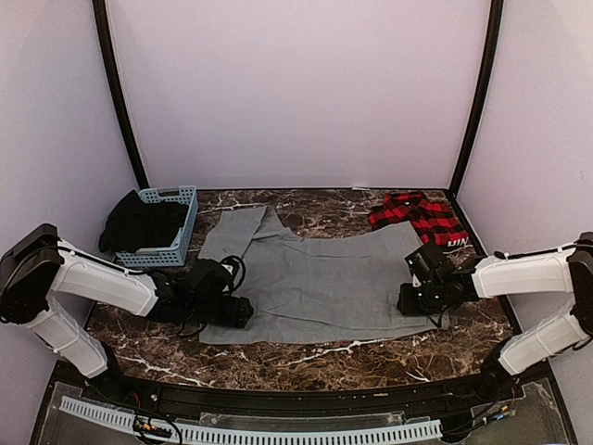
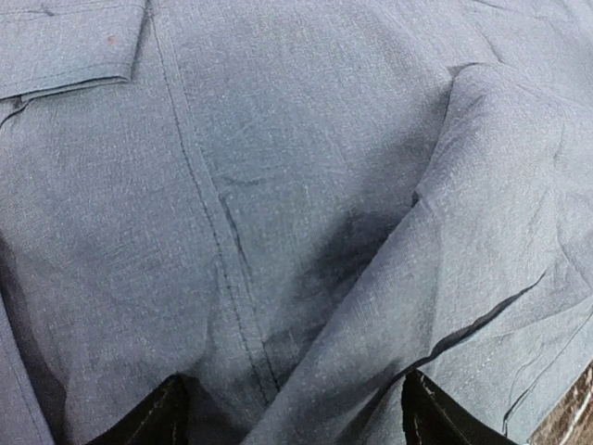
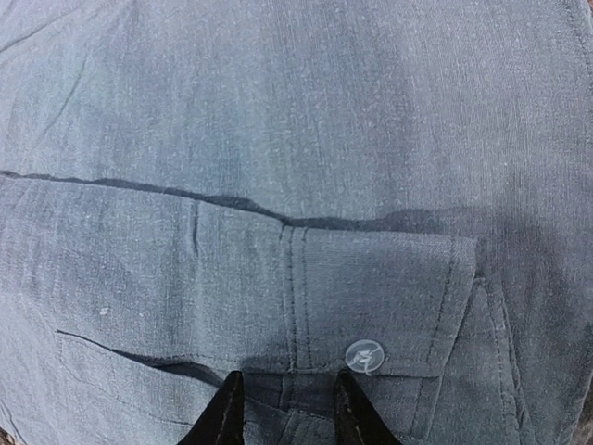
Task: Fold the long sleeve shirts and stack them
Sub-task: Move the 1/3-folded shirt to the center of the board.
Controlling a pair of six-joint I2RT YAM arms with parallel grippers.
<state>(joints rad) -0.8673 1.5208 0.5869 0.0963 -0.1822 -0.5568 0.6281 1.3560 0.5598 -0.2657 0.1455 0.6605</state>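
On counter, left tool is hanging released over grey shirt; right tool is opening over it; plaid shirt lying beside.

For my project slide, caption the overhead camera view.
Left hand and right hand at opposite edges of the grey shirt spread on a marble table, plaid shirt at the far right.

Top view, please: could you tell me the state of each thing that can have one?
grey shirt: spread out flat, not yet folded.
plaid shirt: folded in a flat bundle at the far right.
basket: upright, dark cloth inside.
left jaws: open wide, over the grey shirt's left edge.
right jaws: narrow, shirt cloth between them; grip unclear.
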